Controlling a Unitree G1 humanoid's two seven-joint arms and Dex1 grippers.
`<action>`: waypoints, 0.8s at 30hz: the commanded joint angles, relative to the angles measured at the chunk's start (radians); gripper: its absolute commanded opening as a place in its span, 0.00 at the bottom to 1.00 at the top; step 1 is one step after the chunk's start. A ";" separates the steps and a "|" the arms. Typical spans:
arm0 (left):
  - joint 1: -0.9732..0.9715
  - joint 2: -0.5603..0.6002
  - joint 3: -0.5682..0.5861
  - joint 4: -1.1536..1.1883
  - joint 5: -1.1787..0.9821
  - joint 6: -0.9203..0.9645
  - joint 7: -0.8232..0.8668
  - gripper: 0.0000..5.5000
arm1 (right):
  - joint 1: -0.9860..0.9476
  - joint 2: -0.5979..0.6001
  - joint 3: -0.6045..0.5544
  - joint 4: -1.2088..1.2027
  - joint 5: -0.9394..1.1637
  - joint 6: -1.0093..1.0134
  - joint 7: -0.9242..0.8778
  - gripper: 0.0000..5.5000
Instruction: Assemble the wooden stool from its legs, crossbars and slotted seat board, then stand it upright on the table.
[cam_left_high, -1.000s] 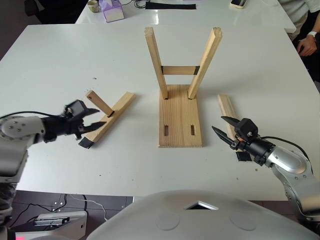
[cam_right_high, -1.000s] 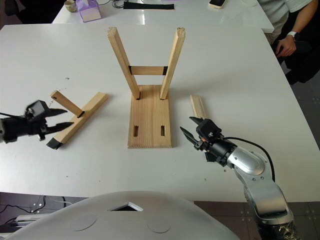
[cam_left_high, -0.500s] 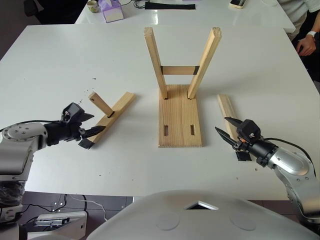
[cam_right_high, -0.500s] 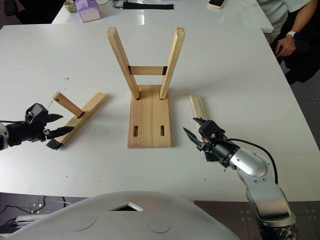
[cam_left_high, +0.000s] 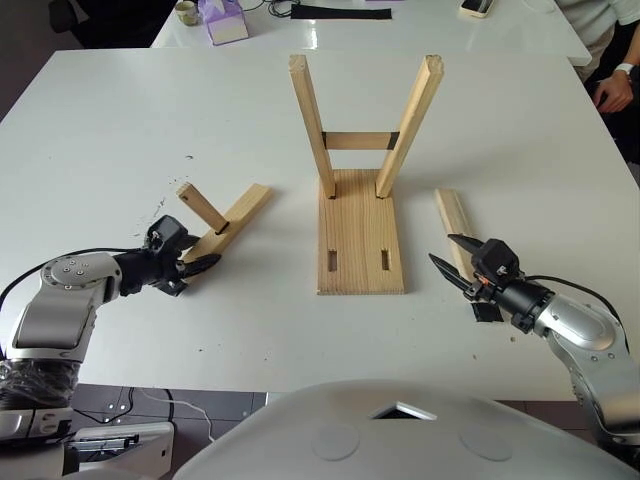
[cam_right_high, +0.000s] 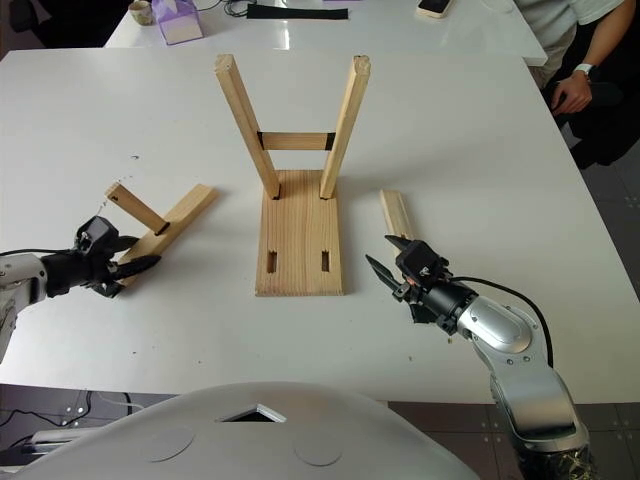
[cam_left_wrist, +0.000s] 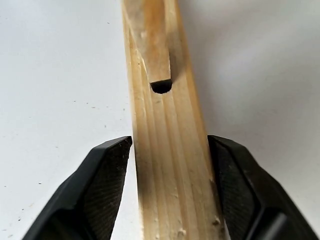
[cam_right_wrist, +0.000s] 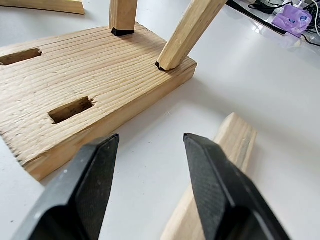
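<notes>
The slotted seat board (cam_left_high: 360, 235) lies flat mid-table. Two legs (cam_left_high: 312, 125) stand in its far slots, joined by a crossbar (cam_left_high: 358, 140); its two near slots are bare. To the left lies another leg (cam_left_high: 232, 225) with a short crossbar (cam_left_high: 203, 206) stuck in it. My left gripper (cam_left_high: 190, 268) is open around that leg's near end, one finger (cam_left_wrist: 105, 175) close on each side of the wood (cam_left_wrist: 170, 165). A loose leg (cam_left_high: 453, 222) lies right of the board. My right gripper (cam_left_high: 452, 262) hovers open at its near end, fingers (cam_right_wrist: 95, 175) apart, between board (cam_right_wrist: 90, 75) and leg (cam_right_wrist: 225, 160).
A tissue box (cam_left_high: 224, 18), a cup (cam_left_high: 186, 12) and a dark flat item (cam_left_high: 340, 12) sit on the table behind. A person's hand (cam_left_high: 612, 88) rests at the far right edge. The table's near edge runs just below both grippers.
My left gripper has dropped and slid in onto the near end of the left leg, its fingers now flanking the wood. The right gripper has hardly shifted.
</notes>
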 joint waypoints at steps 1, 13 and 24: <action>-0.019 -0.027 0.017 0.018 -0.019 -0.020 -0.009 0.38 | -0.025 -0.006 -0.001 0.008 -0.007 0.001 0.001 0.43; -0.266 -0.100 0.413 -0.021 -0.598 0.244 -0.027 0.37 | -0.142 0.010 -0.183 -0.089 0.297 0.101 0.055 0.43; -0.428 -0.271 0.262 -0.411 -0.959 0.341 0.098 0.37 | -0.561 -0.108 -0.335 -0.042 1.159 0.300 -0.038 0.53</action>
